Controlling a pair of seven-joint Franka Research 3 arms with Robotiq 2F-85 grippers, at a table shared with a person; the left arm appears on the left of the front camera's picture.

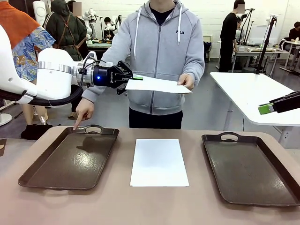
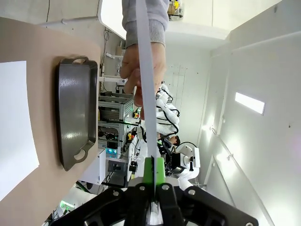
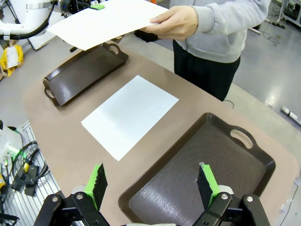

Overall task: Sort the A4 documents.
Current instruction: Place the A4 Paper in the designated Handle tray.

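One A4 document (image 1: 157, 84) is held in the air at the person's waist height. My left gripper (image 1: 136, 77) is shut on its left edge, and the person's hand (image 1: 185, 82) holds its right end. In the left wrist view this sheet (image 2: 146, 70) runs edge-on from my shut left gripper (image 2: 154, 172) up to the hand (image 2: 136, 70). A second A4 document (image 1: 159, 161) lies flat on the table between the two trays. My right gripper (image 3: 153, 182) stands open over the right tray (image 3: 197, 179), holding nothing; its green pad (image 1: 266, 109) shows at the right edge.
A dark brown handled tray (image 1: 70, 159) lies at the left and another (image 1: 248, 168) at the right. The person's other hand (image 1: 82, 115) points a finger down at the left tray's far handle. A white table (image 1: 253, 93) stands behind at the right.
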